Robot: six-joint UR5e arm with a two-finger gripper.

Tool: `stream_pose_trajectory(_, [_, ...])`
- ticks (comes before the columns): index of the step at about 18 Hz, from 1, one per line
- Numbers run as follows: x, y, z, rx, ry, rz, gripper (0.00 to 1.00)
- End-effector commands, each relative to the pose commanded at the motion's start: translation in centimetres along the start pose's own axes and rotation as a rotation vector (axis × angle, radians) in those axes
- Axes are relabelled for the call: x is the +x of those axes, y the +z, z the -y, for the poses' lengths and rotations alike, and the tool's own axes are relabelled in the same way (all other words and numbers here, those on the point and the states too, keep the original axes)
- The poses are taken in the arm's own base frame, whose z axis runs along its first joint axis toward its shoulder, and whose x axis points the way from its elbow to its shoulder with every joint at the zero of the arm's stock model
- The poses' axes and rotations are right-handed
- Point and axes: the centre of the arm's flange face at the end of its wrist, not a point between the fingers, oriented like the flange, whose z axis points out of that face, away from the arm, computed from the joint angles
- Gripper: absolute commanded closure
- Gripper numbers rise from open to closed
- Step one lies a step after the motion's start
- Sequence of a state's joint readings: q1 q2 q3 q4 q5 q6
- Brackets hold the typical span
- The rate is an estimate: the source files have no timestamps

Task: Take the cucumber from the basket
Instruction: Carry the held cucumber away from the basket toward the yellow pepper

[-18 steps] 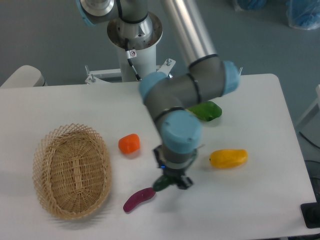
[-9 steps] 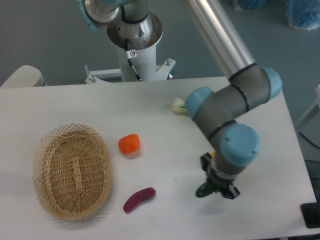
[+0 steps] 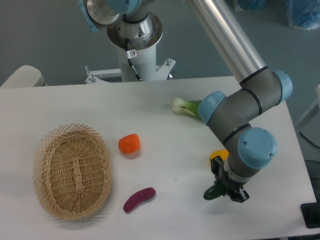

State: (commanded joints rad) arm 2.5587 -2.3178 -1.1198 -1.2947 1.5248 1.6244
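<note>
Carrying cucumber point(image 3: 213, 192) | clamped between gripper point(image 3: 226, 190) jaws | shifted slightly rightward | basket point(image 3: 71, 171) unmoved, far left

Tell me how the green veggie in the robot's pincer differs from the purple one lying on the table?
The cucumber is dark green; the eggplant is purple. The cucumber is gripped in the pincer and partly hidden by it, while the eggplant lies free and fully visible near the basket. Both are slim, glossy and elongated.
</note>
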Motion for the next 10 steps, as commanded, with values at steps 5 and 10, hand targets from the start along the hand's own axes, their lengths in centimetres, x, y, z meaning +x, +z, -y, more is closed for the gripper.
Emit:
stream_pose_trajectory(5, [-0.25, -0.24, 0.00, -0.001, 0.002, 0.009, 0.78])
stream_pose_trajectory(10, [-0.11, -0.02, 0.04, 0.004, 0.002, 0.006, 0.78])
